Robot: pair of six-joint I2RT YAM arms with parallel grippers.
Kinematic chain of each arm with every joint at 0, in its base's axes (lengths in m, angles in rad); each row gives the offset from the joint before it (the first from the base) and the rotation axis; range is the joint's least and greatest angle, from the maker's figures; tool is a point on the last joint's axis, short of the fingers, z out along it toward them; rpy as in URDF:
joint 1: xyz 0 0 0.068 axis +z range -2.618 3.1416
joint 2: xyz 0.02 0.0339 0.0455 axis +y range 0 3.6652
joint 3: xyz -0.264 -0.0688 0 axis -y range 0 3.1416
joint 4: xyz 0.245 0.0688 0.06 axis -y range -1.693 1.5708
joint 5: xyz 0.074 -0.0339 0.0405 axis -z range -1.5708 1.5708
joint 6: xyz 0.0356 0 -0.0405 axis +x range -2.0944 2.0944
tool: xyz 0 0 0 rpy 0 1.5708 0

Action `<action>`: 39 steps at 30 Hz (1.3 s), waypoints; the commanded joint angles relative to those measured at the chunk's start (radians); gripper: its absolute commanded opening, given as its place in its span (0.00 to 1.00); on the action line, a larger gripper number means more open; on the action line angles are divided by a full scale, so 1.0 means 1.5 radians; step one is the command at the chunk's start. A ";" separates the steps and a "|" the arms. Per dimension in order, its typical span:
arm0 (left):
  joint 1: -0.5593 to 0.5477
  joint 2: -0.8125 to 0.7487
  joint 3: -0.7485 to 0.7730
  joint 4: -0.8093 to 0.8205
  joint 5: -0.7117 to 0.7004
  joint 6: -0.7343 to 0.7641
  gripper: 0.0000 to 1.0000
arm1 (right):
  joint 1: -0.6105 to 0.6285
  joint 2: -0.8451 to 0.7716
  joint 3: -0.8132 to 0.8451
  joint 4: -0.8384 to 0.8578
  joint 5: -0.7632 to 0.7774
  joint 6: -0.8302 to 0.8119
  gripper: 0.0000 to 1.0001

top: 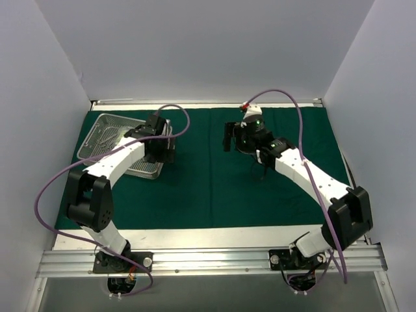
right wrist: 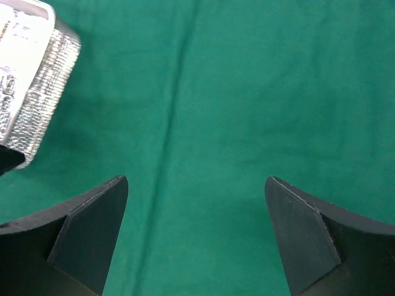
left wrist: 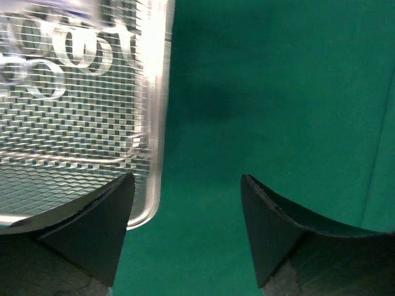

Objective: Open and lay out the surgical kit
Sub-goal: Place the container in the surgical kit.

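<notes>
Left tool [left wrist: 186,180] spread, clamps [left wrist: 65,46] in mesh tray [left wrist: 157,123]

No legible text, label or number — the wire-mesh tray [top: 91,144] bears none.

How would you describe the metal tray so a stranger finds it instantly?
Find the green cloth. At its far left corner, beside the left hand, sits the tray. It alone is silver wire mesh, with steel rings inside.

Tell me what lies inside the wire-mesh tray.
Steel ring handles of scissor-type clamps lie on the mesh floor of the tray. The left arm covers the tray's near right part from above, so anything there is hidden.
</notes>
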State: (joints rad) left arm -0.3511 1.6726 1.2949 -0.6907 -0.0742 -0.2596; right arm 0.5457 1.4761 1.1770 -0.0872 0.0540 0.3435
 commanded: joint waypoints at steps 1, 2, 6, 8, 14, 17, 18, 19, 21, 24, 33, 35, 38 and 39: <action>-0.027 0.033 0.018 -0.006 -0.014 0.012 0.77 | -0.015 -0.045 -0.036 -0.013 0.019 0.004 0.88; -0.030 0.055 0.027 -0.005 -0.023 0.006 0.73 | -0.018 -0.051 -0.042 -0.014 0.020 0.004 0.88; -0.029 0.115 0.065 -0.014 -0.047 -0.003 0.58 | -0.036 -0.074 -0.061 -0.016 0.021 0.005 0.88; -0.030 0.144 0.088 -0.024 -0.047 -0.009 0.50 | -0.041 -0.083 -0.068 -0.020 0.023 0.004 0.88; -0.041 0.172 0.150 -0.026 -0.038 -0.023 0.46 | -0.057 -0.103 -0.079 -0.024 0.027 0.002 0.88; -0.041 0.180 0.172 -0.026 -0.043 -0.031 0.48 | -0.061 -0.103 -0.077 -0.031 0.031 -0.003 0.88; -0.041 0.181 0.177 -0.025 -0.045 -0.032 0.52 | -0.062 -0.102 -0.076 -0.033 0.034 -0.004 0.88; -0.041 0.182 0.187 -0.024 -0.049 -0.035 0.53 | -0.063 -0.102 -0.075 -0.033 0.034 -0.006 0.88; -0.041 0.184 0.200 -0.027 -0.049 -0.035 0.56 | -0.067 -0.097 -0.072 -0.034 0.034 -0.010 0.88; -0.040 0.184 0.218 -0.011 -0.043 -0.040 0.61 | -0.072 -0.088 -0.064 -0.039 0.033 -0.017 0.88; -0.022 0.195 0.296 -0.066 -0.046 -0.058 0.82 | -0.079 -0.076 -0.039 -0.055 0.025 -0.028 0.88; -0.009 0.166 0.296 -0.067 -0.046 -0.070 0.86 | -0.080 -0.078 -0.037 -0.058 0.025 -0.029 0.88; 0.036 0.134 0.287 -0.039 -0.030 -0.091 0.88 | -0.081 -0.081 -0.037 -0.061 0.023 -0.029 0.87; 0.066 0.131 0.283 -0.027 -0.023 -0.094 0.86 | -0.081 -0.082 -0.038 -0.062 0.022 -0.029 0.87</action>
State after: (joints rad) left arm -0.3420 1.9553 1.6928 -0.7689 -0.1249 -0.3584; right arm 0.4316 1.3575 1.0832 -0.1574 0.0780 0.3122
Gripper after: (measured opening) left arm 0.872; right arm 0.875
